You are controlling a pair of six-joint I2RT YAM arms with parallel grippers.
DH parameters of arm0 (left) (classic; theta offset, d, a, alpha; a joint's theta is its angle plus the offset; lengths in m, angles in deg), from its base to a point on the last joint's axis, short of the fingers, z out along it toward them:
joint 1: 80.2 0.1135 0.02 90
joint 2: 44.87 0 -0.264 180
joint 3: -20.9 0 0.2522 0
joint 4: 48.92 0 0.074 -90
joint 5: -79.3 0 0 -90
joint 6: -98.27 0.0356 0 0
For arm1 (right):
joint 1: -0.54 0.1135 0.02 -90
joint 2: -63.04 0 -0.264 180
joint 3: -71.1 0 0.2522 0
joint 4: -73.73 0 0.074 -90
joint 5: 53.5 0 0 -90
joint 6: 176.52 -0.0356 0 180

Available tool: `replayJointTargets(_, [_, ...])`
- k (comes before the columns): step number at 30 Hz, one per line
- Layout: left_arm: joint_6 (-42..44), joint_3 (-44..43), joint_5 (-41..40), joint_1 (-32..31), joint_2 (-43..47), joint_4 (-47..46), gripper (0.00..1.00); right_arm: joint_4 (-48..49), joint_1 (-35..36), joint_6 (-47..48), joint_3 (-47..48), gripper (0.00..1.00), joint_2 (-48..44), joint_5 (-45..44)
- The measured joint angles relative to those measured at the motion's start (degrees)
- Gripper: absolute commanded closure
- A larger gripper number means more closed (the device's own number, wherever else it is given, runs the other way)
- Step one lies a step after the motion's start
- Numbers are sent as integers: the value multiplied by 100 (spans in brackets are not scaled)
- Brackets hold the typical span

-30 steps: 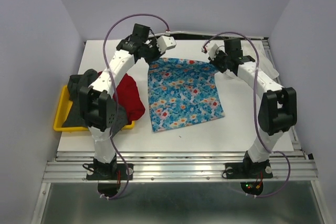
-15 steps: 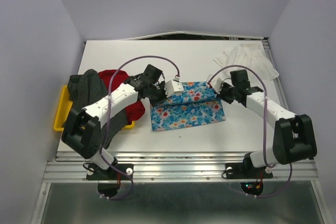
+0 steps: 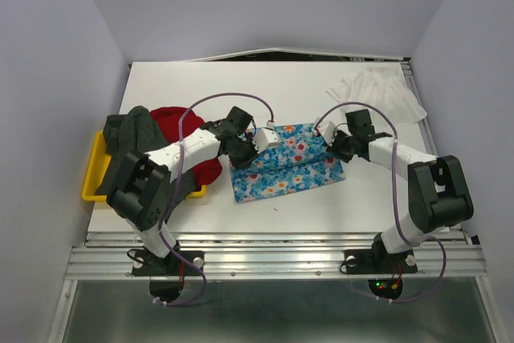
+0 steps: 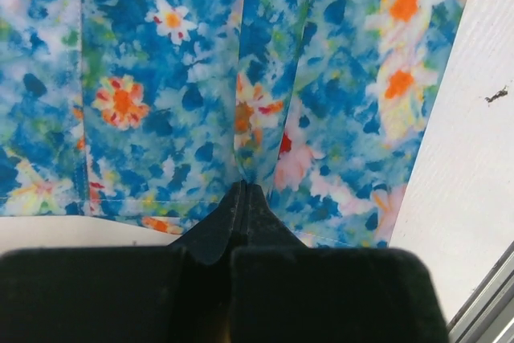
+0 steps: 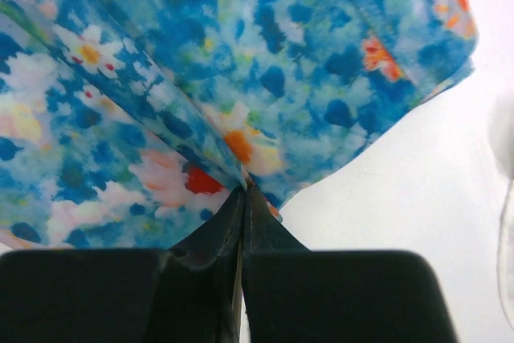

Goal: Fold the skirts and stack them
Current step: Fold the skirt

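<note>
The job looks barely begun: one skirt of four is mid-fold and nothing is stacked yet. The blue flowered skirt (image 3: 289, 178) lies in the middle of the table (image 3: 201, 86), nearer the near edge. Its far half is doubled over toward that edge, so a strip of the lower layer shows along the near hem. The left gripper (image 3: 244, 154) is clenched on a pinch of the flowered cloth at the skirt's left side, and the right gripper (image 3: 331, 147) is clenched on the same cloth at its right side (both wrist views show fabric drawn into a pleat right at the closed tips). The upper layer is not yet laid flat, and I judge that this first fold needs setting down and releasing, probably followed by a second fold.

The white skirt (image 3: 377, 90) lies crumpled near the far right corner, untouched. The red skirt (image 3: 173, 118) and the dark grey skirt (image 3: 132, 130) are heaped together at the left edge, over the yellow tray (image 3: 90, 182). All three await folding, then stacking.
</note>
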Motion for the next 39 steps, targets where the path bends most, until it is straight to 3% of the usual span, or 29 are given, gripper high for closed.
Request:
replayJointTargets(10, [94, -1346, -275, 490, 136, 535, 100, -708, -2, -166, 1272, 99, -264, 33])
replayJointTargets(16, [208, -1244, -223, 391, 671, 1005, 100, -1119, 20, 26, 1213, 99, -645, 175])
replayJointTargets(23, [264, -280, 55, 33, 1224, 1058, 100, -1139, 155, 291, 221, 99, -909, 304])
replayJointTargets(25, [201, 96, 131, -85, 1222, 876, 100, -1106, 168, 334, -15, 90, -896, 306])
replayJointTargets(26, [157, 328, 186, -164, 1189, 815, 100, -1113, 184, 341, -118, 70, -852, 313])
replayJointTargets(28, [85, 660, 278, -269, 1106, 647, 87, -1126, 216, 337, -175, 55, -737, 304])
replayJointTargets(29, [39, 835, 275, -317, 1045, 570, 81, -1156, 225, 352, -175, 39, -671, 286])
replayJointTargets(30, [13, 962, 271, -321, 1010, 540, 69, -1198, 223, 372, -175, 27, -654, 278])
replayJointTargets(31, [-31, 1064, 262, -319, 988, 551, 65, -1276, 216, 348, -175, 21, -654, 221])
replayJointTargets(33, [-57, 1139, 267, -317, 997, 616, 58, -1394, 184, 332, -173, 18, -713, 201])
replayJointTargets(39, [-98, 903, 201, -439, 1456, 750, 54, -1845, 179, -291, 79, 25, -1484, 245])
